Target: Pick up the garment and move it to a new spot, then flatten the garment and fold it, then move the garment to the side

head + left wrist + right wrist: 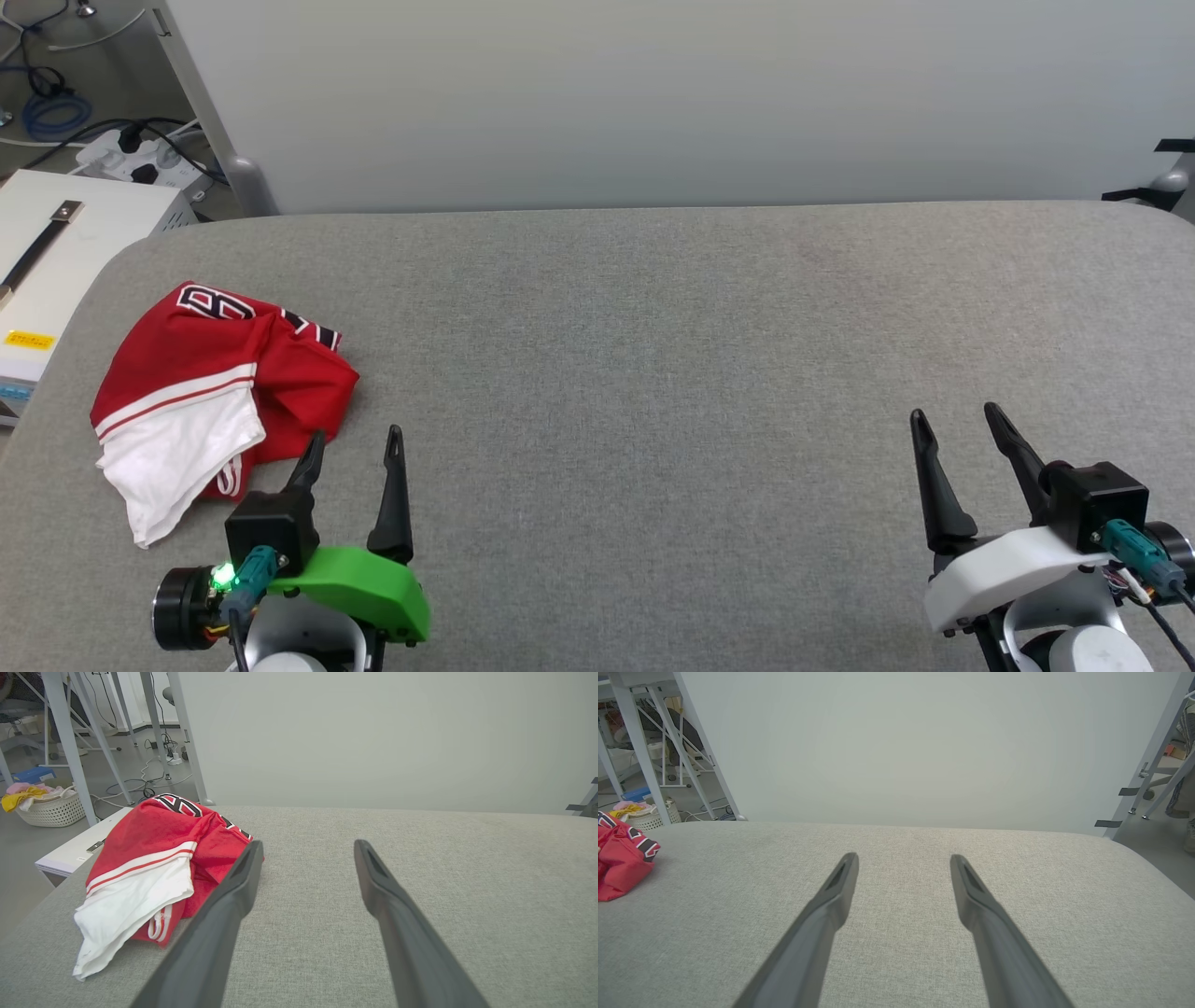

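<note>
While the head view is taking in both grippers at once, each wrist view is looking along its own two fingers.

The left gripper (356,434) is hovering by the near edge of the grey table (653,373). Its fingers are spread apart and gripping nothing. One fingertip is showing just beside the garment (219,383) in the head view, but it is held up clear of it. The right gripper (954,412) is hovering toward the near right corner, likewise spread and empty, well apart from the garment.

The left wrist view is adding a pale basket (49,807) on the floor beyond the table's left edge, with pink and yellow cloth heaped in it. The head view is adding a white box (56,271) beside that same edge and a power strip (140,159) with cables behind it. The right wrist view is catching a red corner of the garment at its left border.

The garment is lying crumpled in a heap by the left edge of the table. It is red, with a white sleeve spilling toward the near edge below a red-and-white striped band. Black lettering outlined in white is showing on the far folds, too bunched to read.

Count: one garment, two grippers with two dark fingers each, one basket, one box.
</note>
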